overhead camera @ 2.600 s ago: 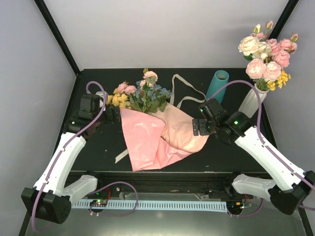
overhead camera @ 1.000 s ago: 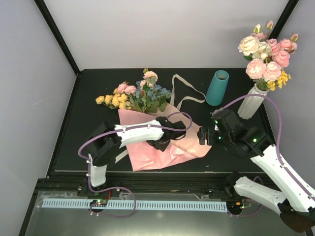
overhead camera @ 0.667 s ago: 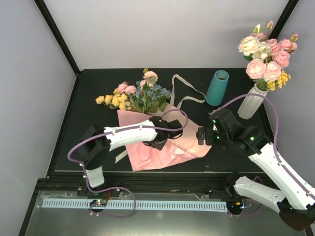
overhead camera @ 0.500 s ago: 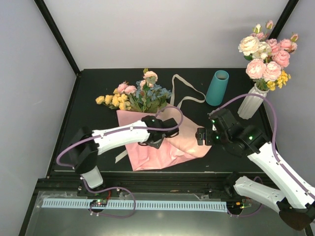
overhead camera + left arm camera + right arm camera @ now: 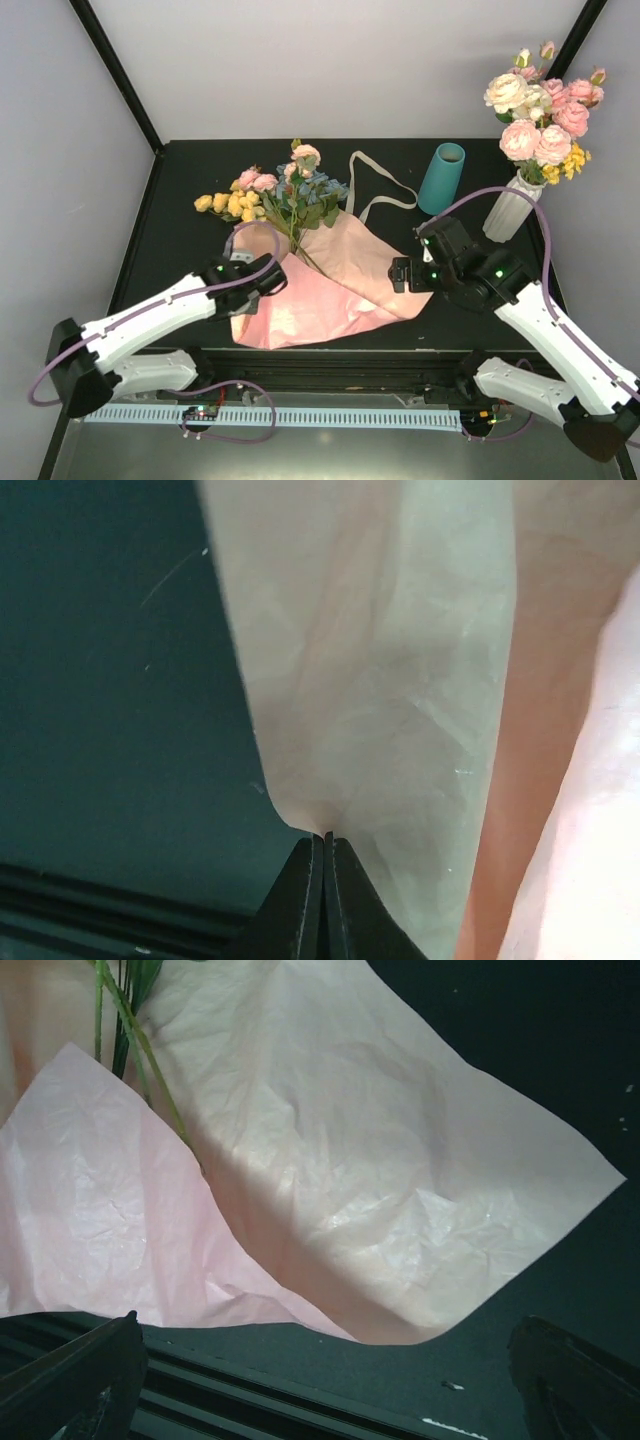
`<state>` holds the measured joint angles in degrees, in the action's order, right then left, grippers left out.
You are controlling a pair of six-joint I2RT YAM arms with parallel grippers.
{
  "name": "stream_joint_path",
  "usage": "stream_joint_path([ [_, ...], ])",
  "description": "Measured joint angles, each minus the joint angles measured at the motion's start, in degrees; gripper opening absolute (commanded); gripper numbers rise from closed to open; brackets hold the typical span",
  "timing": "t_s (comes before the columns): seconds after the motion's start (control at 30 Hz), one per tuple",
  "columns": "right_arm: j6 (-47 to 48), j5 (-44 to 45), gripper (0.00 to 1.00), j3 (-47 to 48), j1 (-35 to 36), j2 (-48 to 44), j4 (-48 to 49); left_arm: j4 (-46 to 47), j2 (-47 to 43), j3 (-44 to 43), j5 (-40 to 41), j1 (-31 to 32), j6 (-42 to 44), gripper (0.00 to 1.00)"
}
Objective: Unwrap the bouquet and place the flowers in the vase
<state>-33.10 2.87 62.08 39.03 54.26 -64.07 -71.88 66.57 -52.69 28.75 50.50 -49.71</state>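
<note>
Lying at the table's (image 5: 180,250) back left, the flowers (image 5: 285,195) rested their thin stems (image 5: 305,250) on the opened pink paper (image 5: 340,290), which spread toward the front edge. The left gripper (image 5: 323,842) was pinched tight on the paper's left edge. The right gripper (image 5: 330,1380) hung over the paper's right corner, jaws wide apart and holding nothing. A cream ribbon (image 5: 375,185) lay loose behind the paper, just beside the upright teal vase (image 5: 441,178); a white vase (image 5: 510,208) of roses stood further right.
</note>
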Motion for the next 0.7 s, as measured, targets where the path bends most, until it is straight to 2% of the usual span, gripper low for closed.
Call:
stream_joint_path([
  [0.1, 0.2, -1.2, 1.00, 0.0, 0.0, 1.7, 1.3, -2.1, -4.1, 2.3, 0.0, -1.1, -2.6, 0.05],
  [0.2, 0.3, -2.6, 1.00, 0.0, 0.0, 3.7, 2.7, -4.2, -5.2, 2.3, 0.1, -3.0, -6.4, 0.21],
  [0.3, 0.8, -4.0, 1.00, 0.4, 0.0, 6.0, 3.7, -6.4, -6.8, 3.3, -0.1, -5.3, -11.1, 0.29],
  [0.4, 1.0, -5.2, 1.00, 1.2, 0.0, 8.1, 4.8, -8.0, -12.1, 6.2, -1.2, -8.3, -15.8, 0.35],
  [0.57, 1.2, -6.7, 1.00, 1.9, 0.0, 10.3, 6.3, -9.8, -25.2, 7.2, -4.5, -11.5, -21.1, 0.40],
  [0.7, 1.3, -7.8, 1.00, 2.0, 0.0, 11.5, 7.0, -12.7, -29.4, 0.7, -5.4, -11.5, -25.5, 0.41],
])
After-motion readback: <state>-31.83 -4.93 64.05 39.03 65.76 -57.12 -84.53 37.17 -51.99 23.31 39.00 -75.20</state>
